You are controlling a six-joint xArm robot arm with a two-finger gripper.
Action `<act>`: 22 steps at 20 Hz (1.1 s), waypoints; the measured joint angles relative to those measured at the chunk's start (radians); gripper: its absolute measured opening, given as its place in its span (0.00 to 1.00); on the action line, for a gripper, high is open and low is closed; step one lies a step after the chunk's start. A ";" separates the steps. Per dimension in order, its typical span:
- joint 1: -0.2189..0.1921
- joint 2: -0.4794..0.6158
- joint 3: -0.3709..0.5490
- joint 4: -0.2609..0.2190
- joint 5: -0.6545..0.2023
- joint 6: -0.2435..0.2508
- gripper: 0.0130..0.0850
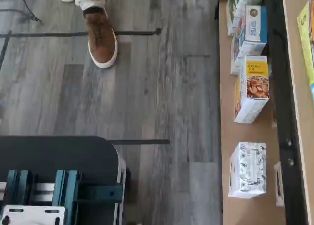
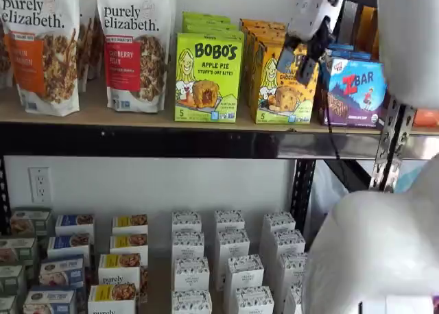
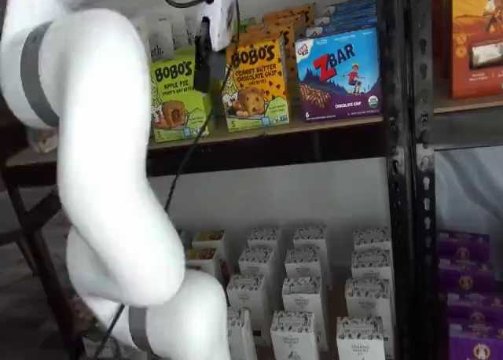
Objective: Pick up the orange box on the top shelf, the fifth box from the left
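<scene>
The orange box [image 2: 282, 89] stands upright on the top shelf [image 2: 103, 115], between a lime-green Bobo's box [image 2: 208, 77] and a blue ZBar box [image 2: 355, 91]. It also shows in a shelf view [image 3: 253, 85] on the shelf board [image 3: 330, 126]. My gripper [image 2: 300, 64] hangs in front of the orange box's upper right part, apart from it. Its two black fingers show a gap, so it is open and empty. In a shelf view only one black finger [image 3: 202, 65] shows, side-on, left of the box. The wrist view shows neither.
Two purely elizabeth bags [image 2: 44, 50] stand at the shelf's left. Several small white boxes [image 2: 230, 259] fill the lower level. My white arm [image 3: 102, 156] fills the foreground. The wrist view shows grey floor, a person's brown shoe [image 1: 100, 38] and the dark mount [image 1: 59, 185].
</scene>
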 joint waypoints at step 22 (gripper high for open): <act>-0.076 -0.083 0.073 0.184 -0.161 -0.018 1.00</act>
